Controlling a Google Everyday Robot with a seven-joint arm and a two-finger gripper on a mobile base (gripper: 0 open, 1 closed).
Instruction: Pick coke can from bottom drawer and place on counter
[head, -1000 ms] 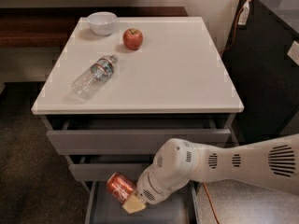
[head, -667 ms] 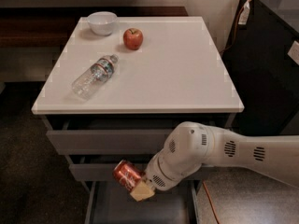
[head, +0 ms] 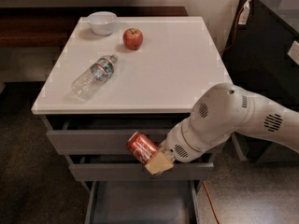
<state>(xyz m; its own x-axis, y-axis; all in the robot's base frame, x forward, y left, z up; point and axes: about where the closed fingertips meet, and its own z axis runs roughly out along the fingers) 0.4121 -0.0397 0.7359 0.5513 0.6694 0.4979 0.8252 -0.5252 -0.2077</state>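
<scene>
The hand (head: 152,156) was clamped on the coke can (head: 142,146) and held it in the air in front of the cabinet. The can was tilted, its silvery top end turned up and to the left. It sat at the hand's upper left, with one tan finger pad (head: 159,164) pressed against its lower right side. The other finger was hidden behind the can.

The can hung below the front edge of the counter (head: 163,73) and above the bottom drawer (head: 140,203), which stood pulled out with its grey floor showing. Behind the can were the top drawer front (head: 88,141) and the middle drawer front (head: 107,171); the can overlapped the lower edge of the first and the dark gap between the two. It touched neither the counter nor the drawer below.

The white arm (head: 233,118) reached in from the right, its thick rounded joint hiding the counter's right front corner, and narrowed down and leftward to the hand.

On the counter, a clear water bottle (head: 94,76) lay on its side near the left edge. A red apple (head: 133,38) stood further back, and a white bowl (head: 102,22) sat at the rear left corner, near the apple. A black cabinet (head: 271,55) stood to the right of the counter, and an orange cable (head: 210,204) ran over the floor beside the open drawer.
</scene>
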